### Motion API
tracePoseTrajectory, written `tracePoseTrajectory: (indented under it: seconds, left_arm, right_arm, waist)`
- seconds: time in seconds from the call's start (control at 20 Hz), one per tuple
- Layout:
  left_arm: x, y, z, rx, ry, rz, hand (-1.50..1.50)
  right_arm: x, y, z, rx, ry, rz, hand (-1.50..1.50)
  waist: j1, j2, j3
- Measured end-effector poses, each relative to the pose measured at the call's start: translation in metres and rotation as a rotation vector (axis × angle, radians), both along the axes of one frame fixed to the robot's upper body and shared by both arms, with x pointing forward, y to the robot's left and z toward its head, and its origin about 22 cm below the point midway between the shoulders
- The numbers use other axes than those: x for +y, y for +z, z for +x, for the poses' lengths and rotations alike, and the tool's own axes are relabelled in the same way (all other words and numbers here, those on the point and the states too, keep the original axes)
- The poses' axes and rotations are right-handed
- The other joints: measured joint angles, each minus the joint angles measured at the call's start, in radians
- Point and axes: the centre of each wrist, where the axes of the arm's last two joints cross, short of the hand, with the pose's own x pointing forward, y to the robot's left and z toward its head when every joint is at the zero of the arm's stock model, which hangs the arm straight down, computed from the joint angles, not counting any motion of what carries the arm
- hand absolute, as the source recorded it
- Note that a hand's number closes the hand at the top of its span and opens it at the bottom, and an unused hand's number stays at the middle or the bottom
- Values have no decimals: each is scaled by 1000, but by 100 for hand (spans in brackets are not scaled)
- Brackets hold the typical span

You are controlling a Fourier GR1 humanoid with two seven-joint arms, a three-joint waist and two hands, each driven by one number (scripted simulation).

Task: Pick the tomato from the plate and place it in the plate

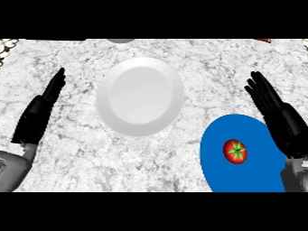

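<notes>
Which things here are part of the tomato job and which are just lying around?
Part of the job: tomato, blue plate under it, white plate, right hand open beside the blue plate.
Lying about: grey object and red object at the far edge; left hand resting open.

View: a single head view, looking steeply down on the marble counter (183, 58).
Facing: away from the robot; both forearms enter from the lower edge.
Nearness: close enough that the white plate (139, 96) sits mid-frame and the blue plate (249, 176) is cut by the lower edge.
Shared: only one view.
</notes>
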Motion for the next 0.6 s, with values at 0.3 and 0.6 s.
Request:
tracePoseTrajectory:
  seconds: [0.3, 0.6]
  left_arm:
    - [0, 31, 10, -98, -32, -81, 0]
    - [-4, 40, 13, -102, -52, -159, 0]
  right_arm:
    - [88, 9, 10, -97, 264, -30, 150]
    - [98, -15, 4, -116, 133, -509, -150]
  waist:
    - [7, -1, 1]
    - [-7, -8, -6]
